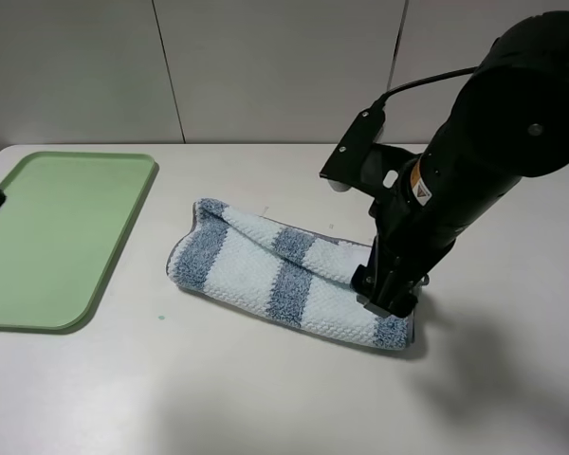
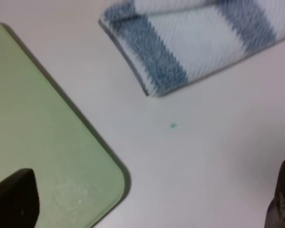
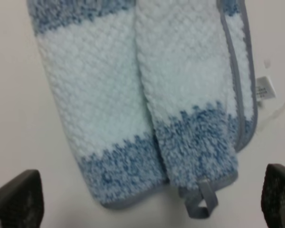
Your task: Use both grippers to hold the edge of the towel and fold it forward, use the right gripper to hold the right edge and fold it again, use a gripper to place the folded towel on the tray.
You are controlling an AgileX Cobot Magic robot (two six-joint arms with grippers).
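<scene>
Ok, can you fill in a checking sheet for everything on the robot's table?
Surface: pale, smooth table.
Job's things: striped towel folded over, lying beside the green tray, not touching it; tray holds nothing.
Clutter: one tiny green speck near the towel.
Grippers: left gripper open over the tray's corner; right gripper open at the towel's right end.
Cables: black cable on the right arm.
Surroundings: plain pale wall panels.

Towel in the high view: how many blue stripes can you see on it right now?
3 on the towel: the left-end stripe, the middle stripe, and the right-end stripe beside the right gripper. Folded-under layers may hide more.
</scene>
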